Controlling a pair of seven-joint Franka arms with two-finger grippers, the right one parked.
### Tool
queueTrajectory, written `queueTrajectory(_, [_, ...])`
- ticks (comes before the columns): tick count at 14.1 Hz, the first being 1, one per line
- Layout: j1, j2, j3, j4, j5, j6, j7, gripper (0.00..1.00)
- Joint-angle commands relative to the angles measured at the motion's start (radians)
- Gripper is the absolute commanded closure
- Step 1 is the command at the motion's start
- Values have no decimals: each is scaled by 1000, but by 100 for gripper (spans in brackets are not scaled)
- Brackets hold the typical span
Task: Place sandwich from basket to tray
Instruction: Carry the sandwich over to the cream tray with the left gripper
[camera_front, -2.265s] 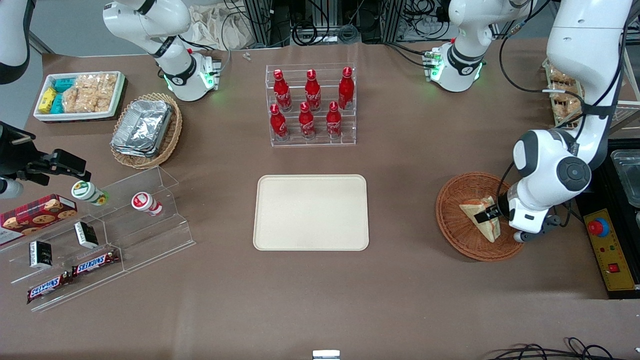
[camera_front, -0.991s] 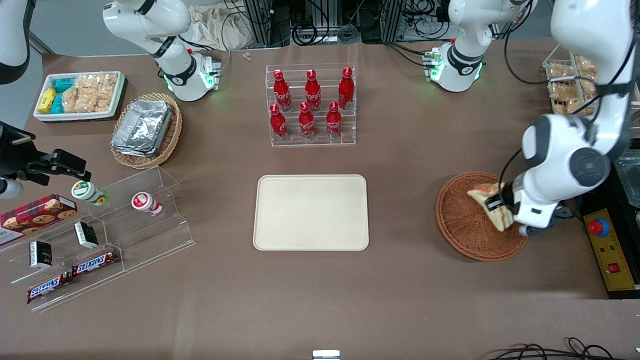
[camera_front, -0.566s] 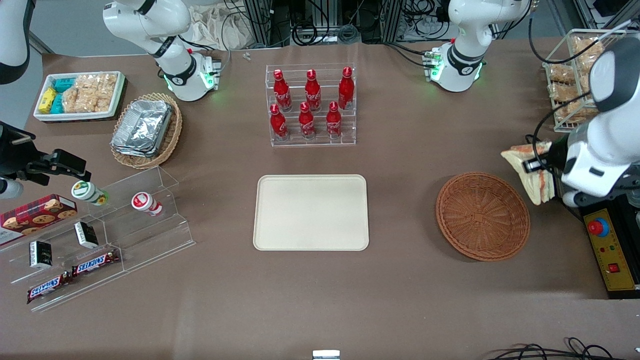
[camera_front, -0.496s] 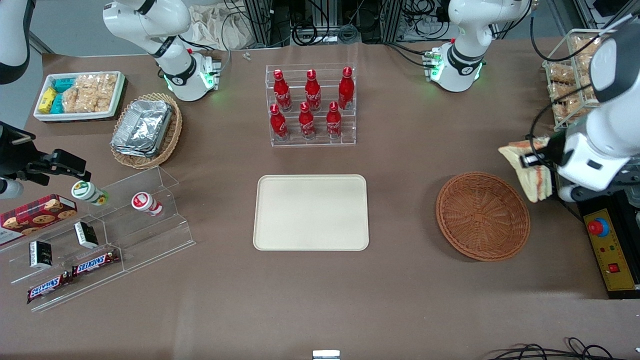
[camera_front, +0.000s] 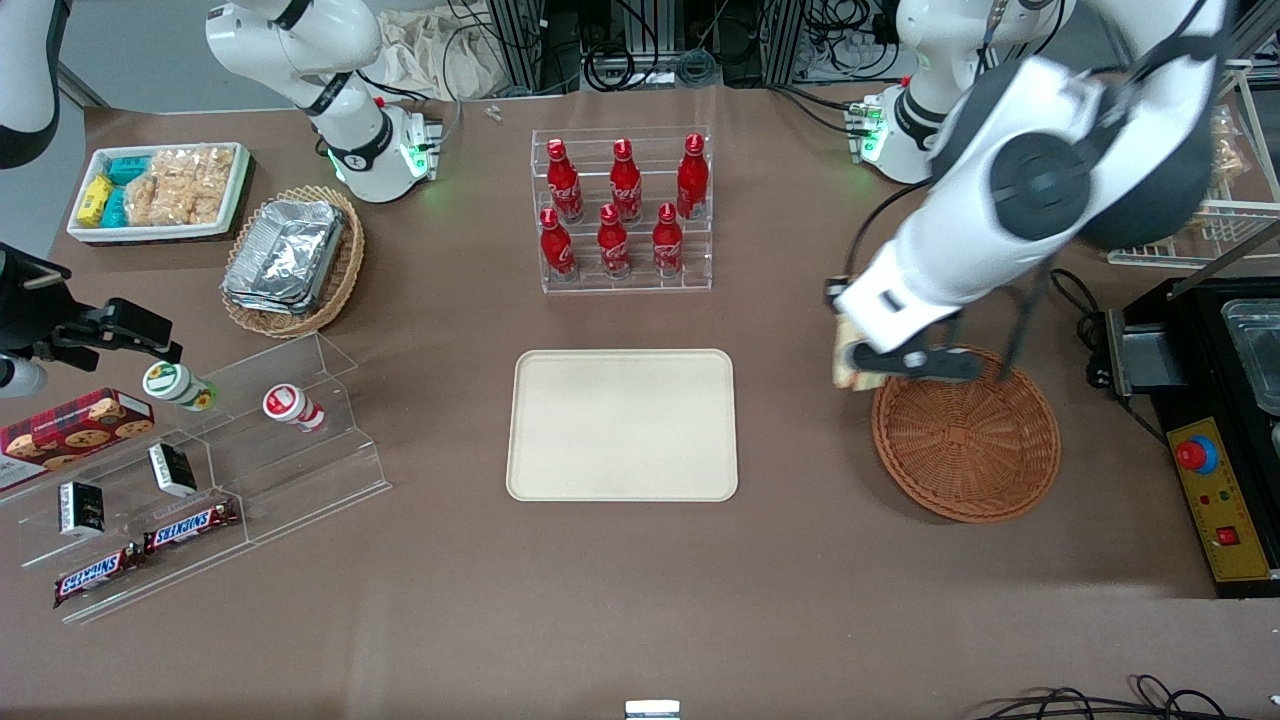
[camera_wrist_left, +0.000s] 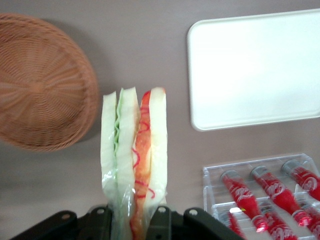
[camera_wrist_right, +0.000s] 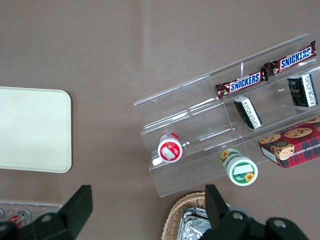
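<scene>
The sandwich (camera_wrist_left: 134, 155) was held upright in the air, clamped by its lower end between the two fingers of the gripper (camera_wrist_left: 131, 220), which were closed against its bread faces. Its cut edge showed green and red filling between pale slices. From the front, only a pale corner of the sandwich (camera_front: 845, 366) showed beneath the gripper (camera_front: 872, 362), above bare table between the basket (camera_front: 966, 462) and the tray (camera_front: 621, 424), just beside the basket's rim. Half a second earlier the sandwich had hung past the basket's rim toward the working arm's end of the table; since then the arm had swung it over the basket toward the tray. The basket (camera_wrist_left: 40, 95) lay empty. The tray (camera_wrist_left: 255, 70) was bare, unchanged. A rack of red bottles (camera_front: 622, 210) stood farther from the camera than the tray, as before.
</scene>
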Motion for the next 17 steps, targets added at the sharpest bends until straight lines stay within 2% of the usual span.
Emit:
queueTrajectory(1, [-105, 182, -3, 21, 76, 150, -151, 100])
queueTrajectory(3, [-154, 298, -5, 24, 218, 221, -214, 100])
queueTrajectory(5, [-179, 391, -3, 26, 291, 285, -222, 100])
queueTrajectory(9, [-217, 463, 8, 26, 303, 382, -239, 100])
queueTrajectory(12, [-244, 507, 25, 28, 343, 401, -244, 100])
queueTrajectory(14, [-245, 517, 25, 28, 343, 431, -255, 95])
queueTrajectory(17, [-245, 540, 26, 35, 341, 462, -262, 81])
